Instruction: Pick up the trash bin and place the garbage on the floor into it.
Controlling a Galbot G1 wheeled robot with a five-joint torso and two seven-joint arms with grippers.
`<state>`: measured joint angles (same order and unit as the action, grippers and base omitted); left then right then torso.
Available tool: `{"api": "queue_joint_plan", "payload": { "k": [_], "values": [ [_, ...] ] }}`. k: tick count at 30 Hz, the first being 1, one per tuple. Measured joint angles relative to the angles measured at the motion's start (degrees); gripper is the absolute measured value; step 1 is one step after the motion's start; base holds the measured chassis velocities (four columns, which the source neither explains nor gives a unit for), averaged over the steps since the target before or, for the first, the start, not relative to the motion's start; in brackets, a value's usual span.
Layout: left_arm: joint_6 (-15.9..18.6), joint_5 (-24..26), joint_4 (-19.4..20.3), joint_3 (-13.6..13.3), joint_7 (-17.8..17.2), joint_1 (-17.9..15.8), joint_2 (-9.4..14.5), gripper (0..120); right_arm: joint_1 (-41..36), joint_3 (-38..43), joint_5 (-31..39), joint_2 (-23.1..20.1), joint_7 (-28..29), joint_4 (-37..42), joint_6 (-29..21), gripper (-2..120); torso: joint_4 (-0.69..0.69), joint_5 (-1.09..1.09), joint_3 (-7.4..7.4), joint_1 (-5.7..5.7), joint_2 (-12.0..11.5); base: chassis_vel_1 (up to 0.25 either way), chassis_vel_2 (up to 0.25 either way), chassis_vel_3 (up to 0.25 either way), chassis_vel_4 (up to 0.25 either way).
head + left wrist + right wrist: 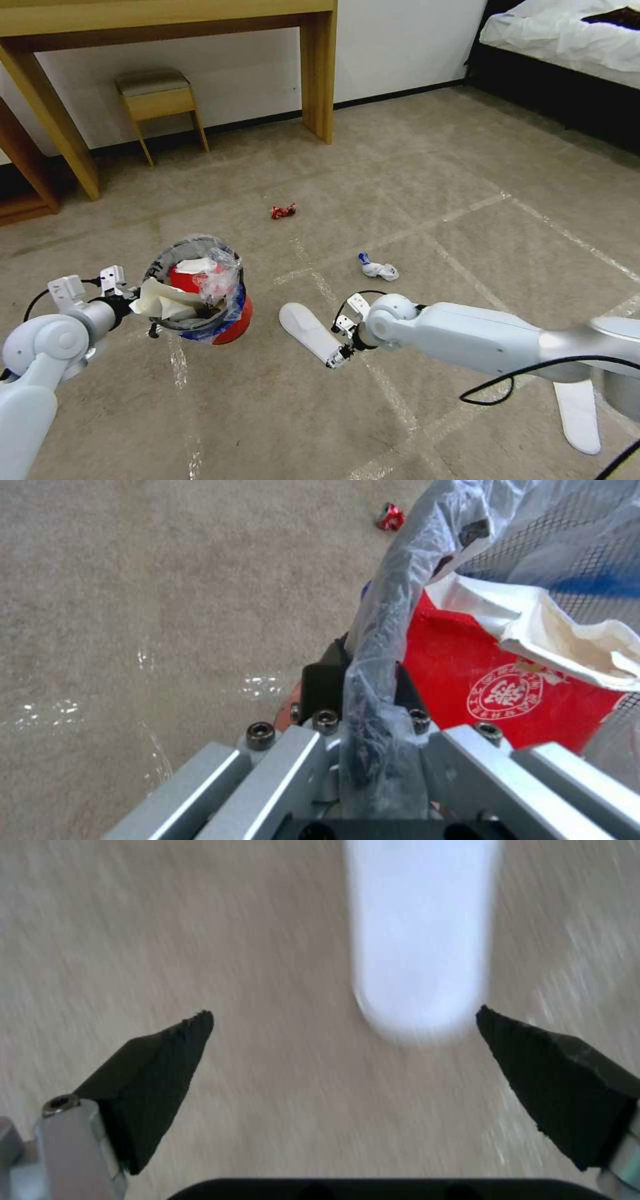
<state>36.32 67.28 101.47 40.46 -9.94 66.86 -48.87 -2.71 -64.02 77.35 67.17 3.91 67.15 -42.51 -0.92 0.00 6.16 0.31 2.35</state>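
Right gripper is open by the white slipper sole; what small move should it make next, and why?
Probably ease the right gripper forward and shift it sideways so its open fingers straddle the slipper sole's rounded end, then close. The sole lies off-centre, near one fingertip, not squarely between them. The left gripper already holds the trash bin by its rim nearby.

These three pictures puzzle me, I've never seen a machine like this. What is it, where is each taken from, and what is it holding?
It is a two-armed robot cleaning a carpeted room. The wide picture comes from its head; the other two from cameras on its wrists. The left gripper is shut on the rim of the trash bin, which already holds litter. The right gripper, fingers open, is at one end of a white slipper sole. On the floor lie a red wrapper, a crumpled tissue and a second sole.
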Motion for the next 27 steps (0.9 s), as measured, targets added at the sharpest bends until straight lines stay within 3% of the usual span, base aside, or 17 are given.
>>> {"api": "queue_joint_plan", "payload": {
  "k": [4,9,18,21,27],
  "values": [
    [-0.2,-0.4,0.8,0.4,0.1,0.7,-0.4,1,-0.5,0.8,-8.7,7.7,-6.5,-11.6,2.4,100,0.03,-0.01,0.00,0.00,0.0,0.000,0.000,0.000,0.000],
    [-0.5,-0.5,1.3,0.3,0.1,0.7,-0.6,1,-1.6,1.2,-19.9,11.0,-13.4,-21.0,7.3,100,-0.05,-0.01,0.00,0.00,0.0,0.000,0.000,0.000,0.000],
    [-0.7,-0.5,1.8,-0.9,-0.2,0.3,-1.0,1,-3.7,4.3,-24.6,13.6,-16.8,-29.4,11.5,100,-0.03,-0.01,0.00,0.00,0.0,0.000,0.000,0.000,0.000],
    [-0.8,-0.6,1.8,-1.4,-0.2,0.2,-1.0,1,-5.8,10.0,-27.6,17.1,-16.9,-35.3,15.5,100,-0.01,-0.01,0.00,0.00,0.0,0.000,0.000,0.000,0.000],
    [-1.0,-0.8,1.9,-1.8,-0.2,0.3,-1.1,1,-7.9,13.3,-29.9,19.2,-17.1,-37.2,18.4,100,-0.01,-0.01,0.00,0.00,0.0,0.000,0.000,0.000,0.000]
  ]
}}
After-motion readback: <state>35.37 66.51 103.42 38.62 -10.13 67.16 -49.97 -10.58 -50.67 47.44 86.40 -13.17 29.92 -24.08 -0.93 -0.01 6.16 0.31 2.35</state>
